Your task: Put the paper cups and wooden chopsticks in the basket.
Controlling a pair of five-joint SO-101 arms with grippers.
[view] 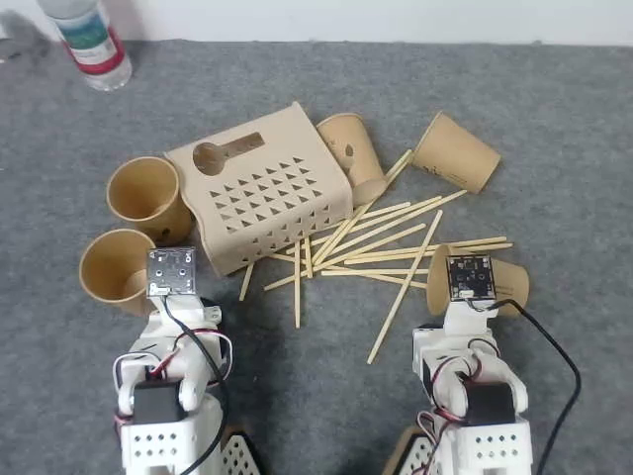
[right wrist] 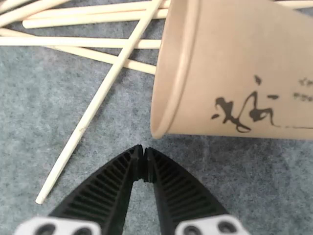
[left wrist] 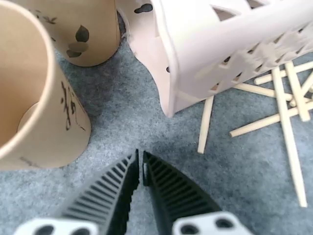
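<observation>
Paper cups (view: 117, 269) stand left of the basket (view: 262, 193), the nearer one just beside the left hand (left wrist: 141, 159), which is pinched closed and empty. Wooden chopsticks (view: 386, 242) fan out right of the basket. Farther right, a tipped cup (right wrist: 234, 73) lies crosswise just ahead of the right hand (right wrist: 143, 152), likewise closed on nothing.

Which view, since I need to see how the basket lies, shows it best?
The high view: the whole basket shows, tipped over with its perforated side up, between cups and chopsticks. The left wrist view gives one corner close up. The right wrist view faces a cup and chopsticks.
</observation>
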